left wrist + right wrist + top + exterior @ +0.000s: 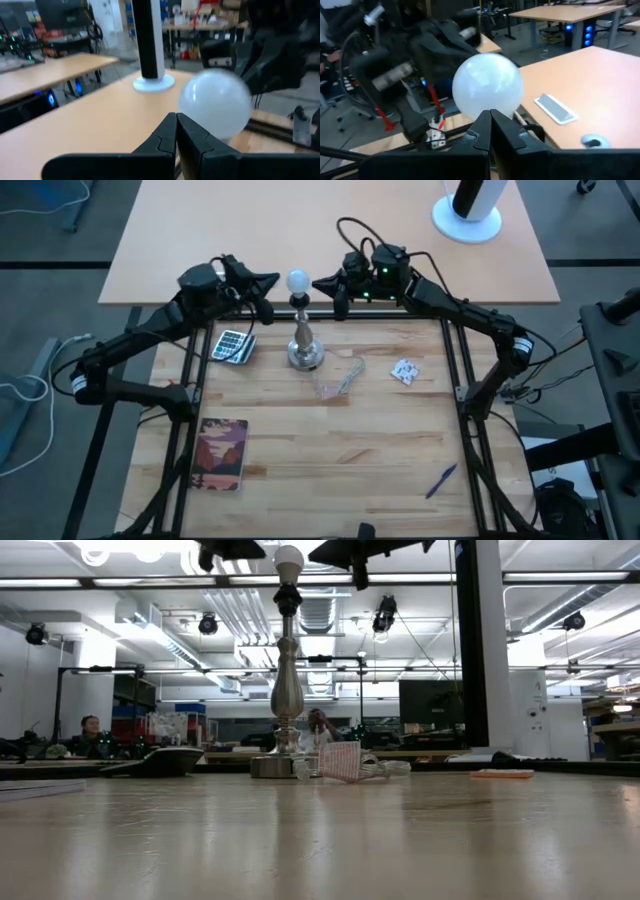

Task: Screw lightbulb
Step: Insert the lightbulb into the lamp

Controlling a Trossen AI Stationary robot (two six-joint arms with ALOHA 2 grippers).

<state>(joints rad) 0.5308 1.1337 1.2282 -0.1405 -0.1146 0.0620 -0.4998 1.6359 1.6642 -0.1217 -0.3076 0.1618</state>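
The small white frosted round lightbulb sits on top of the tall silver baluster-shaped lamp stand, its base at the stand's black socket, near the far edge of the pale wooden bench. The left gripper hovers just beside the bulb on one side and the right gripper just beside it on the other, both level with the globe. Each has its fingers pressed fully together and holds nothing; in both wrist views the closed tips point at the bulb from close by, apparently just short of touching it.

The bulb seems to be seated in the socket already, though how far its thread is wound in cannot be made out from the low view. The step in hand looks like either the final check or the run-up to another turn. To turn it further, one gripper would need to spread its fingers, close around the globe and rotate, while the stand stays upright.
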